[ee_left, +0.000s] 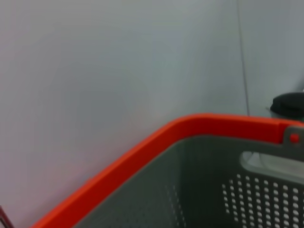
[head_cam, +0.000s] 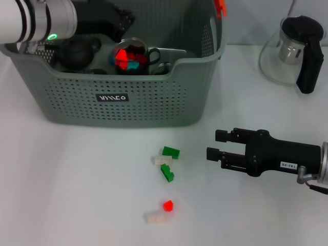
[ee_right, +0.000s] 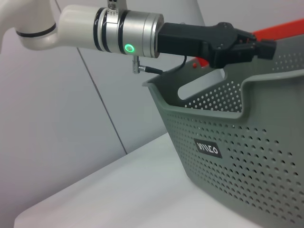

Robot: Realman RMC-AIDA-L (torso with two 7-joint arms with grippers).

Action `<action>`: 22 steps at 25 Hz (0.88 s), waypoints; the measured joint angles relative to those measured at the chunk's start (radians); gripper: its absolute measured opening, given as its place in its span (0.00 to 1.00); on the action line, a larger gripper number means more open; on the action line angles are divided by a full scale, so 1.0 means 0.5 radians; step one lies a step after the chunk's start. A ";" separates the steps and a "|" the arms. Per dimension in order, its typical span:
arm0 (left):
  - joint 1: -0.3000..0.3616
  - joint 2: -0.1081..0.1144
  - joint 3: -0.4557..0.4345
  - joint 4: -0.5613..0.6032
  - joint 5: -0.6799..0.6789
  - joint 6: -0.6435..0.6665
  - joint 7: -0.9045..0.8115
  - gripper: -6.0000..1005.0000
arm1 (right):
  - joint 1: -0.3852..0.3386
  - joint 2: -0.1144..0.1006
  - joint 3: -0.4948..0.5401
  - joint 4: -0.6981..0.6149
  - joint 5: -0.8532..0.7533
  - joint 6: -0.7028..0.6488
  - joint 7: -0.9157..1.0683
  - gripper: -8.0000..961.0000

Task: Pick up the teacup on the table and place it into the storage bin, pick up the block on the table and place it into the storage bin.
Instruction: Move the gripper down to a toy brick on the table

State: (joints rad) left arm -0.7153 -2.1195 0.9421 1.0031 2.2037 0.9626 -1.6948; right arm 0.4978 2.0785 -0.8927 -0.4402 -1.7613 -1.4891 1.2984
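- Teacup (head_cam: pixel 132 57): we log a glass cup already inside the storage bin (head_cam: pixel 128 110), coloured pieces showing through it; we cannot tell whether it stands upright or leans on its neighbours.
- Left claw (ee_right: pixel 266 47): over the bin's open top, above the rim; its fingers are nearly closed. Risk, in our judgement: on withdrawal the arm could clip the bin's red handle (ee_left: pixel 142 147) and drag the bin across the table (head_cam: pixel 61 195).
- Right claw (head_cam: pixel 219 145): low over the table, jaws apart and holding nothing, pointed toward the blocks and well apart from them.
- Blocks: two green blocks (head_cam: pixel 169 162) with a white block (head_cam: pixel 162 160) touching between them; nearer us, a red block (head_cam: pixel 167 206) against another white block (head_cam: pixel 155 217).
- Risk, as we judge it: pieces lie so close that a closing claw may catch two, or push one aside and miss.
- Risk: small pieces lie flat, so a shallow descent may close on nothing.
- Glass teapot (head_cam: pixel 293 51): behind the right arm; a wide swing toward the bin could strike it.
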 joint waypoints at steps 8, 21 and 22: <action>0.176 -0.061 -0.061 0.250 -0.366 0.121 0.003 0.07 | 0.000 0.000 0.000 -0.003 0.003 0.006 -0.001 0.70; 0.460 0.083 -0.797 -0.813 -1.194 1.704 0.945 0.45 | 0.002 0.006 0.000 0.001 0.003 0.009 -0.001 0.70; 0.500 0.076 -0.827 -0.849 -1.119 1.766 1.050 0.47 | 0.002 0.006 0.000 0.001 0.003 0.009 -0.001 0.70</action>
State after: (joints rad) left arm -0.4652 -2.0816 0.5284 0.5787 1.6441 1.8455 -1.1696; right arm 0.4986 2.0813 -0.8927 -0.4396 -1.7601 -1.4848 1.2980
